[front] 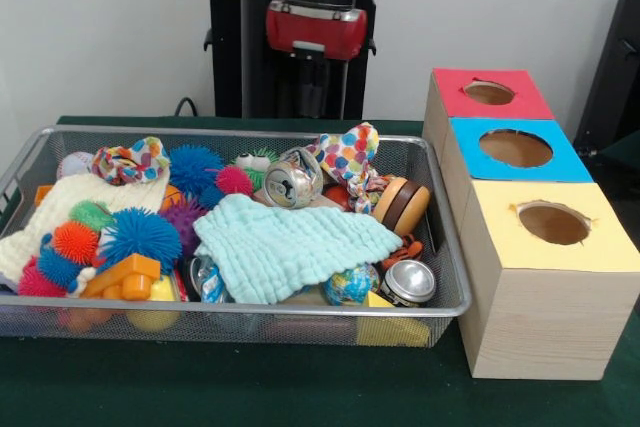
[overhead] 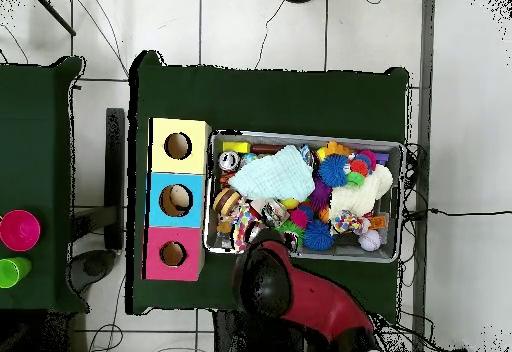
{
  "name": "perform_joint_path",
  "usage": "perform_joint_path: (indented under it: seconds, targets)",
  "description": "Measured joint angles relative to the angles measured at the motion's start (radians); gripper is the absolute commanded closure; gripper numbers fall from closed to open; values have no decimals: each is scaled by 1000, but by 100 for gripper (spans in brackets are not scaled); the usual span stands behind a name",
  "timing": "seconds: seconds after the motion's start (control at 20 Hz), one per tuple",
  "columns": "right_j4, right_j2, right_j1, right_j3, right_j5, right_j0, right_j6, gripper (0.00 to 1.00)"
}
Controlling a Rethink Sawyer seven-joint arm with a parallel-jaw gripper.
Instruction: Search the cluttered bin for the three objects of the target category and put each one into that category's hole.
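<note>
Still searching: claw point(front: 312, 87) hanging behind bin point(front: 60, 137), grip impossible to tell, no target toy picked out in the clutter, red hole point(front: 489, 93) waiting; next, rummaging.

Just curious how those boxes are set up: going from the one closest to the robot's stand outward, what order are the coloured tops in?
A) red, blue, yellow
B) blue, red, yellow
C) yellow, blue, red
A: in the front view the red-topped box sits nearest the pedestal, the blue-topped box is in the middle, and the yellow-topped box is farthest from it.
</note>
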Motion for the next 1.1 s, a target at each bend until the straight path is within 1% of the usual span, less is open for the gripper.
perform_joint_path:
  seconds: [0.2,0.35,0.65,0.75,0.9,1.0,1.1]
  targets:
    - [-75,28,0,-9,37,-99,0,100]
    - [-123,48,0,-9,40,-144,0,100]
    - [-201,78,8,-22,40,-211,0,100]
    - [-228,90,16,-38,41,-234,0,100]
    - [-279,120,52,-92,54,-289,0,100]
    - [-291,128,63,-109,60,-304,0,100]
    - [-312,145,87,-145,78,-332,0,100]
